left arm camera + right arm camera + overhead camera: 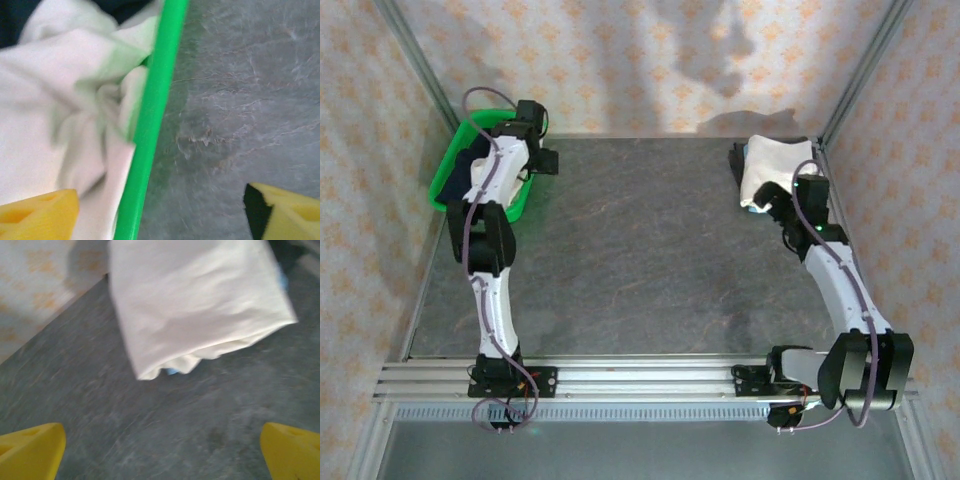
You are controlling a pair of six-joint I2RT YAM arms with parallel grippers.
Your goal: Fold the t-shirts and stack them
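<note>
Top external view: left claw (544,160) hangs at the right edge of the green basket (455,170), far-left corner of the table (650,240). The right claw (767,202) sits just short of the folded shirt (775,165) in the far-right corner. Arms are well apart.

Left wrist cam: left claw (160,215) is spread wide w/ nothing between the pads. One pad is over the cloth, the other over bare table, so it straddles the basket rim (155,100). A crumpled shirt (60,115) lies bunched inside, pressed up against the rim, w/ a dark cloth (15,15) behind it.

Right wrist cam: right claw (160,450) also spread wide, holding nothing. The folded shirt (200,300) is ahead of it, not touching. A blue scrap (172,371) peeks from under its near edge; can't tell what it is.

Risks, as I see it:
- Left claw closing where it is could catch rim plus cloth, so the basket would tip or drag. It needs to shift over the shirt first.
- A bunched shirt means a pinch may take several layers, or the dark cloth too, and it would come out tangled.
- Right claw is close to the folded shirt, so a low pass could snag the loose near edge and undo the fold, or shove it against the corner frame.

Writing/brands: none legible. Wallpaper is pattern only, no text.
</note>
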